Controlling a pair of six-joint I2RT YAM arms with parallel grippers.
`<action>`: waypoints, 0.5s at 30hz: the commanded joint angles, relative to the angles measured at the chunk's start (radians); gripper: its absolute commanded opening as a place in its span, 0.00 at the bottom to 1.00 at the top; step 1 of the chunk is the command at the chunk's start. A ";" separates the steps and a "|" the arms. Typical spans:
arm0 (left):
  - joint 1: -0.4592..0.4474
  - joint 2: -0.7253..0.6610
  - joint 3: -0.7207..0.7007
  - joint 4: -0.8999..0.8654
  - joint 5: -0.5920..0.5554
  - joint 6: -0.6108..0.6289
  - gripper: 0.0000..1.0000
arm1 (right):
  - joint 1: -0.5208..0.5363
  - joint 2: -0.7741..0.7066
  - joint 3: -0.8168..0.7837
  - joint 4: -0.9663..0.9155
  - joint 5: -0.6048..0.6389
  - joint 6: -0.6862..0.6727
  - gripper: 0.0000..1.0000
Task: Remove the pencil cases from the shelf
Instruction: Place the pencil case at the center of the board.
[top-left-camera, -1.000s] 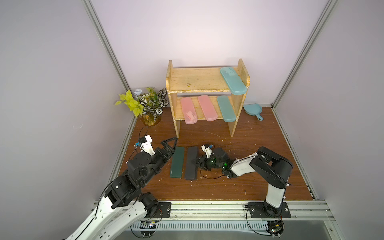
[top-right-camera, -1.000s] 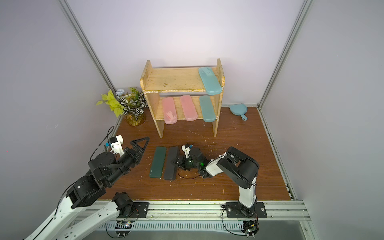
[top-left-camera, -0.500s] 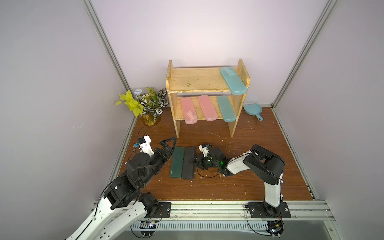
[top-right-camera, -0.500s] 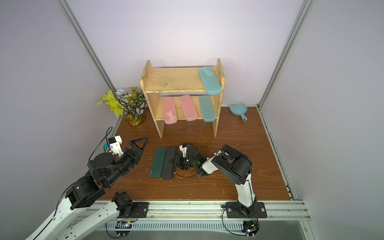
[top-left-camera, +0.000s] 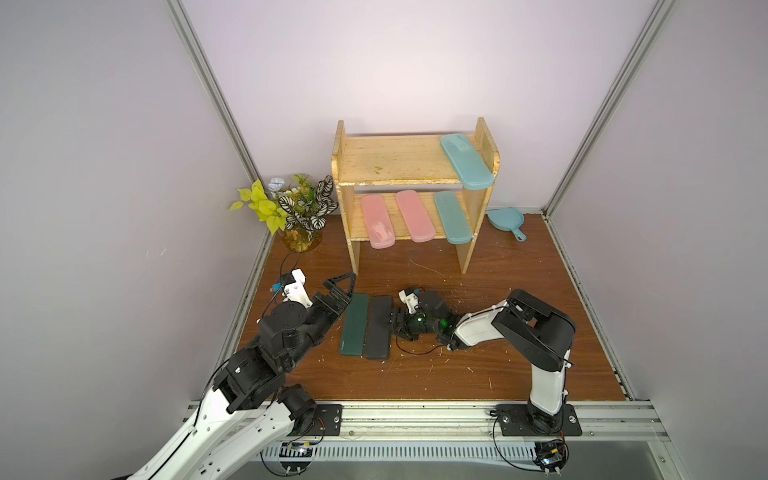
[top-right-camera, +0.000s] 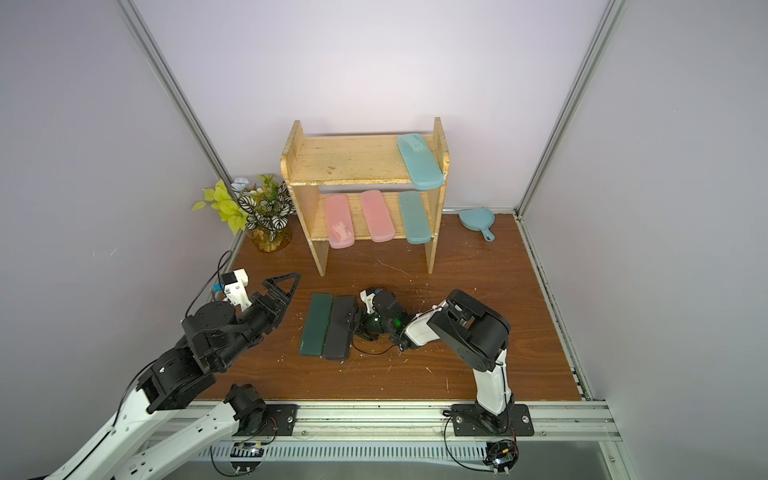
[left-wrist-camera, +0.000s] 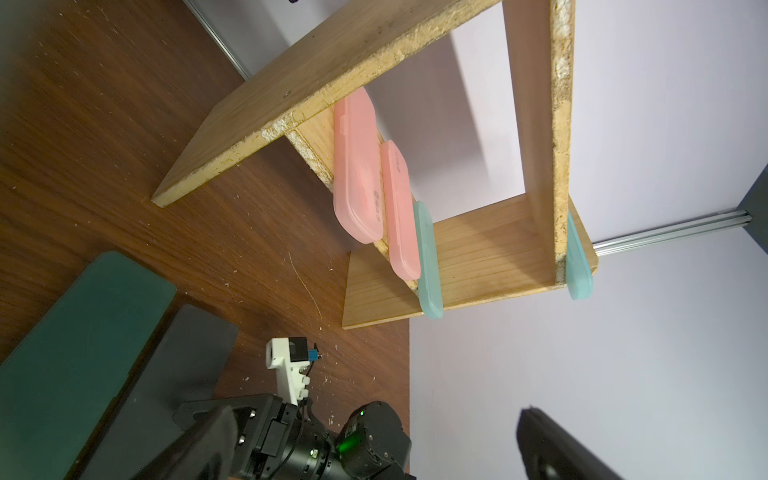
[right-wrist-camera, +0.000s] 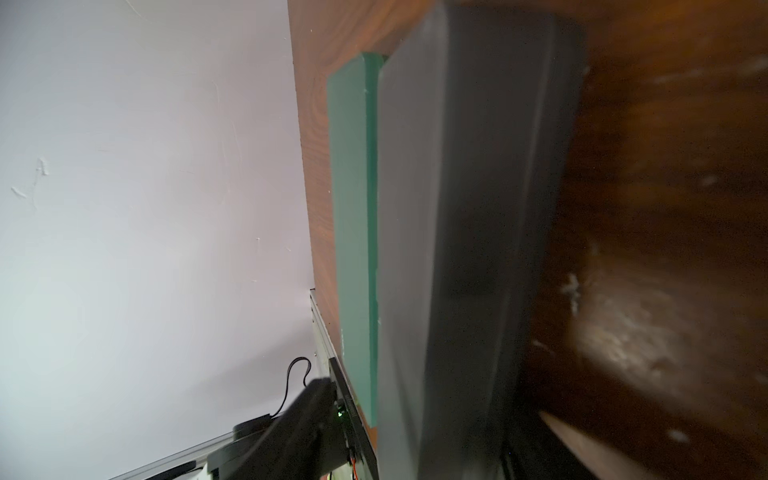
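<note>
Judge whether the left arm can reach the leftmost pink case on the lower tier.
Probably yes. The left gripper is open, empty and aimed towards the shelf, nothing standing between. The leftmost pink case overhangs the lower tier's front edge; the side panel beside it may crowd the jaws.

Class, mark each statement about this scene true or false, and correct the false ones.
1. The dark green flat case lies on the brown wooden floor right beside the black flat case. True.
2. Both pink plastic cases lie on the top tier of the light wooden two-tier shelf. False: the pink plastic cases lie on the lower tier.
3. A light teal case lies on the shelf's top tier. True.
4. The left tool grips the dark green case. False: it is open and holds nothing.
5. The small blue dustpan sits on the shelf. False: it lies on the floor beside the shelf.
</note>
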 joint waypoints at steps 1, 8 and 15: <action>-0.004 0.050 0.054 0.069 0.029 0.035 1.00 | -0.018 -0.101 0.023 -0.093 0.007 -0.065 0.69; -0.003 0.192 0.147 0.170 0.087 0.043 1.00 | -0.080 -0.274 -0.027 -0.283 0.043 -0.157 0.80; -0.003 0.363 0.245 0.304 0.181 0.045 1.00 | -0.170 -0.500 -0.070 -0.513 0.079 -0.288 0.86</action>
